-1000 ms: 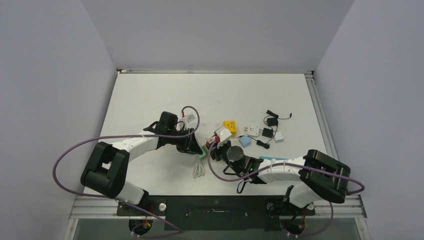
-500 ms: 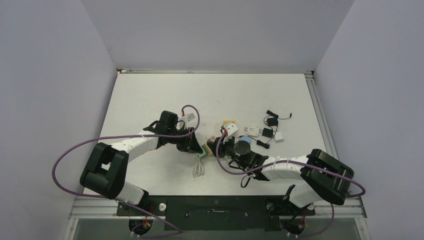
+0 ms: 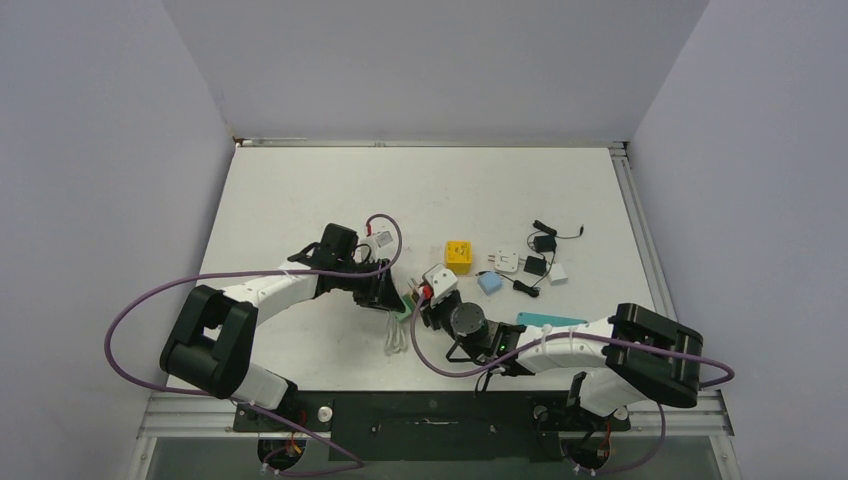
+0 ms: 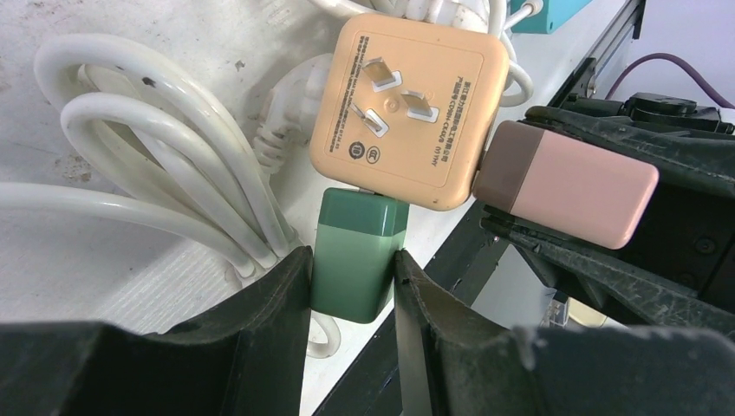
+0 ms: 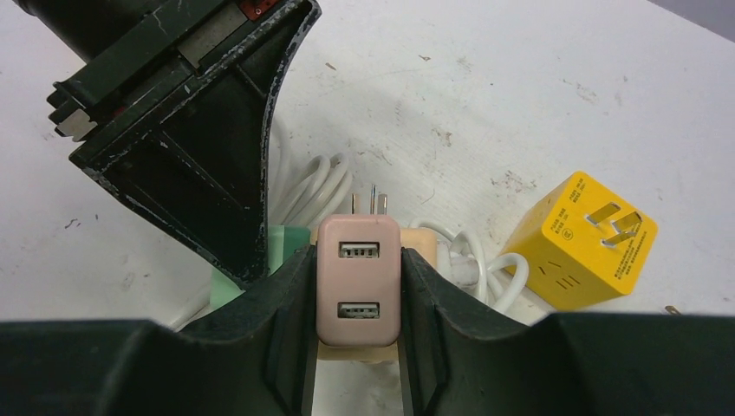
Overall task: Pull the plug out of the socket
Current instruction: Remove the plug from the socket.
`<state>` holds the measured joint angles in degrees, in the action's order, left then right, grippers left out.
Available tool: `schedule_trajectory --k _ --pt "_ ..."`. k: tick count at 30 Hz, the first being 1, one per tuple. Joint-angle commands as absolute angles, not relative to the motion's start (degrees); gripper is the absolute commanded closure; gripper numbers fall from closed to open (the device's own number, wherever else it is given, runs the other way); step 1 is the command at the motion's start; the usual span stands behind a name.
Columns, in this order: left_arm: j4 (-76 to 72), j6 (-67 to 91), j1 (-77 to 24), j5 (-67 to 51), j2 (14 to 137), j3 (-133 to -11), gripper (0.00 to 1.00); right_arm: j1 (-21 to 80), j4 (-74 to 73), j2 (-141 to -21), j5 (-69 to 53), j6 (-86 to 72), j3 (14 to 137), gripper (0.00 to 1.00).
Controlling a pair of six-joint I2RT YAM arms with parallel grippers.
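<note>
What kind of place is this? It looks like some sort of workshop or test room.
Probably a robotics lab test cell rather than a workshop: a white table boxed in by plain grey walls, two robot arms bolted at its near edge, and a scatter of chargers and adapters, like the yellow cube adapter, laid out for practice.

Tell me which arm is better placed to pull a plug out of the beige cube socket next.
Right, probably. The right gripper is shut on the pink plug, which sticks out sideways from the beige socket. The left gripper is clamped on the green plug, so it can brace.
</note>
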<state>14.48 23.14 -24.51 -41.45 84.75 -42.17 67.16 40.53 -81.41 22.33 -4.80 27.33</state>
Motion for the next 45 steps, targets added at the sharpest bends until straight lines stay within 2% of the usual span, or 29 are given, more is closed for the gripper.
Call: schedule_trajectory --k 1,4,13,19,24,31,38,42,45 --pt "13.1 21.7 -24.2 -37.7 83.0 -44.5 1.0 68.5 43.4 -80.8 24.9 -1.9 29.9 0.95" --pt "13.1 21.7 -24.2 -37.6 83.2 -44.6 1.0 66.4 43.6 -79.0 21.6 -4.9 29.0 0.95" --pt "13.8 21.2 -24.3 -36.2 83.8 -44.7 1.0 49.3 47.6 -76.5 -6.4 -19.9 25.9 0.95" --pt "13.9 21.2 -24.3 -36.1 84.2 -44.8 1.0 47.3 49.3 -78.3 -11.7 -22.1 26.2 0.95" --pt "14.0 21.2 -24.2 -36.2 84.1 -44.8 1.0 48.9 48.1 -78.7 -8.7 -20.2 26.6 0.95" --pt "13.7 21.4 -24.1 -36.7 84.2 -44.7 1.0 61.7 41.7 -77.7 14.0 -8.7 29.2 0.95" --pt "13.3 21.7 -24.1 -37.2 84.1 -44.6 1.0 69.8 41.0 -80.5 27.0 0.8 31.3 0.95" --pt "13.3 21.7 -24.0 -37.0 84.0 -44.6 1.0 70.2 41.4 -80.4 27.2 0.1 31.3 0.95" --pt "13.4 21.5 -24.0 -36.2 83.9 -44.6 1.0 68.0 41.8 -78.3 23.0 -3.3 30.1 0.95"
